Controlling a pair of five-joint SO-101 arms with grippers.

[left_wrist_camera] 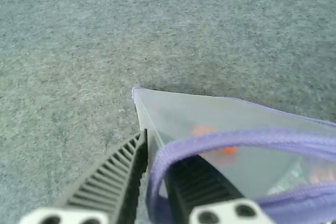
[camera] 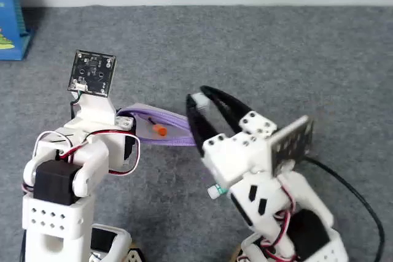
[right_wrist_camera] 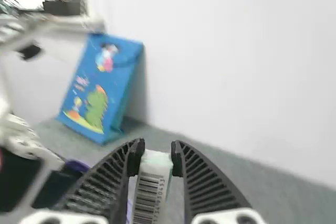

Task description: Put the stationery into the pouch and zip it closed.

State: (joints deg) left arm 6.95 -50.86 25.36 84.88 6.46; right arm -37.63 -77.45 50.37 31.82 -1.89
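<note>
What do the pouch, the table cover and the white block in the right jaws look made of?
Pouch: looks like frosted, see-through soft plastic, contents showing through, with a woven purple fabric zip trim. Table cover: grey felt or short carpet, by its fuzzy matte grain. White block: probably rubber or plastic, with a printed paper sleeve.

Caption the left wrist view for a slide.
Left gripper clamps the purple-zipped edge of a clear pouch, an orange item inside, grey table behind.

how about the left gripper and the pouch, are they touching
Touching. The left wrist view shows the left gripper closed on the pouch at its purple zipper edge, one finger on each side.
</note>
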